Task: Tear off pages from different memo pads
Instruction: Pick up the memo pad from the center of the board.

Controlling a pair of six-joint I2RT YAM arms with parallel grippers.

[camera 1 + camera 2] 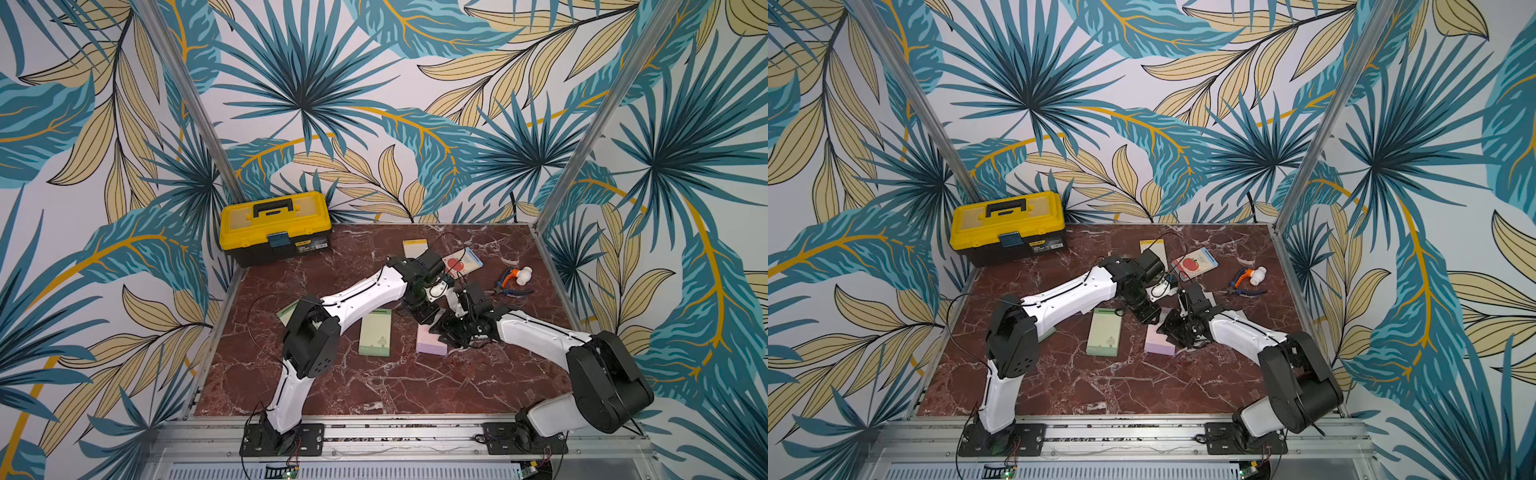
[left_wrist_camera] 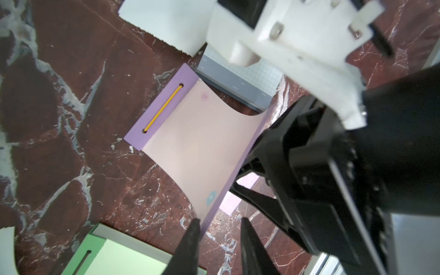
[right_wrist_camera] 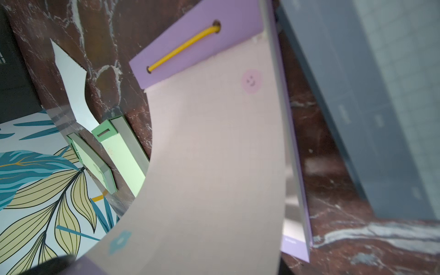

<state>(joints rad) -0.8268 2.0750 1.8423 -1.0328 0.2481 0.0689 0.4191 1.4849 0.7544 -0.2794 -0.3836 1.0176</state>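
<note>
Memo pad (image 2: 157, 112) on red marble (image 1: 374, 382), leaf-print walls (image 1: 374, 83); R end effector (image 1: 444, 332) grips page (image 2: 202, 147), L end effector (image 2: 219, 221) open.

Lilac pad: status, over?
Left hand open, astride edge of curled page. Right hand at pad end, grip unclear. Page not yet off. Grey pad close alongside.

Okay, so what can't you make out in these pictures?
- Right hand: in both top views its own wrist hides the tips; the right wrist view shows only a dark blur, so any grip on the lifted page is unclear.
- Green pad under the left arm: mostly covered in both top views.
- Grey pad: blurred, right wrist view.
</note>
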